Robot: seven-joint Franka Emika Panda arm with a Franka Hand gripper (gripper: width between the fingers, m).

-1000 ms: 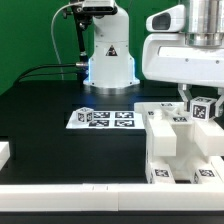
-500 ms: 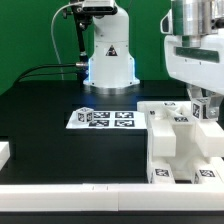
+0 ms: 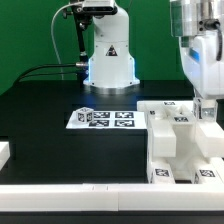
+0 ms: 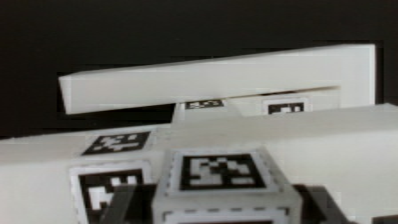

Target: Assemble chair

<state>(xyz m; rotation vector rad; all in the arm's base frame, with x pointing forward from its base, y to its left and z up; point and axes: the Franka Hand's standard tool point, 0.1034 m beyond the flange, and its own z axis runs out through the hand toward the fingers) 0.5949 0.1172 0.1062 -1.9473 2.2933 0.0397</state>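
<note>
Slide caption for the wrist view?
Wrist view: gripper grips a tagged white chair piece in front of the chair's larger white panels.

Nowhere legible words: only a warning triangle (image 3: 112, 50) on the robot base (image 3: 110, 70), plus black-and-white marker tags (image 3: 100, 117) on the marker board (image 3: 72, 122) and chair pieces (image 3: 175, 150).

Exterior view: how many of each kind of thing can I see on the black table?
Robot arm: 1
Marker board: 1
Chair, only partly built: 1
Long white bar along the front: 1
White block, cut off at the exterior view's left edge: 1
Small tagged white cube, on the marker board: 1
Total: 6
</note>
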